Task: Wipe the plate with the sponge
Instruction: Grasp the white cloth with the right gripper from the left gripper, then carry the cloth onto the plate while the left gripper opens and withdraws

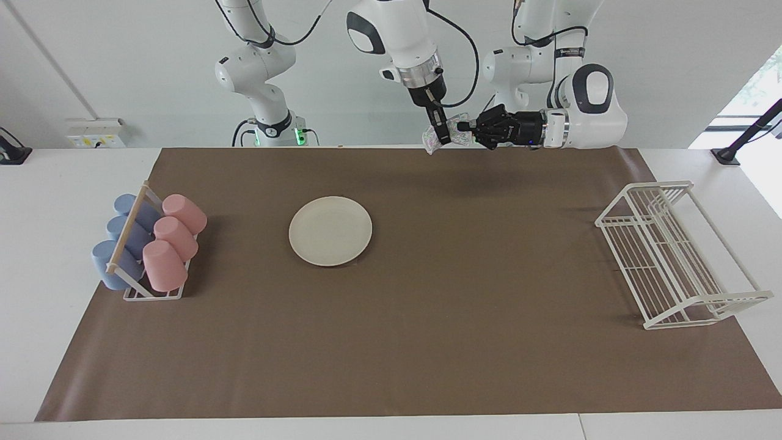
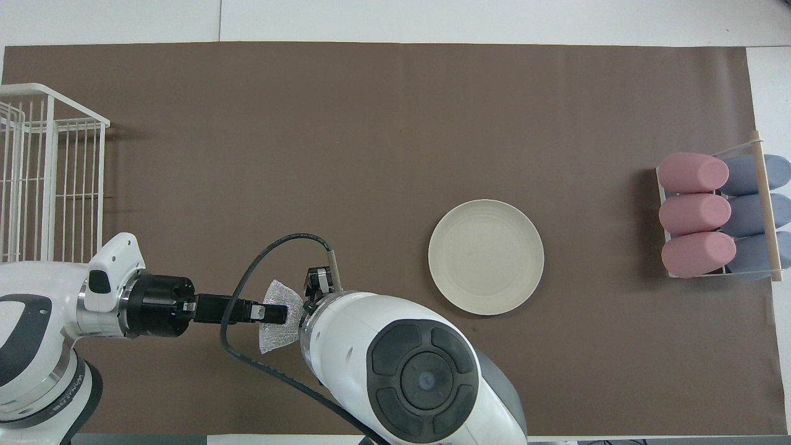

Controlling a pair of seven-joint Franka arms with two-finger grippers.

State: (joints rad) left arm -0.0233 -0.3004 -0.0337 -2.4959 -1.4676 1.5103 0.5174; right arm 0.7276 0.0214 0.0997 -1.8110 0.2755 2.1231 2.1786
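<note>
The cream-white plate (image 1: 330, 230) (image 2: 486, 256) lies flat on the brown mat, toward the right arm's end. The silvery sponge (image 1: 456, 131) (image 2: 279, 330) hangs in the air over the mat's edge by the robots, well away from the plate. My left gripper (image 1: 462, 126) (image 2: 278, 313) reaches in sideways and is shut on the sponge. My right gripper (image 1: 440, 138) (image 2: 317, 289) points down from above with its fingers closing on the same sponge, beside the left fingertips. The right arm's body hides part of the sponge in the overhead view.
A rack of pink and blue cups (image 1: 149, 244) (image 2: 720, 216) stands at the right arm's end of the mat. A white wire rack (image 1: 672, 256) (image 2: 43, 173) stands at the left arm's end. The brown mat (image 1: 427, 342) covers most of the table.
</note>
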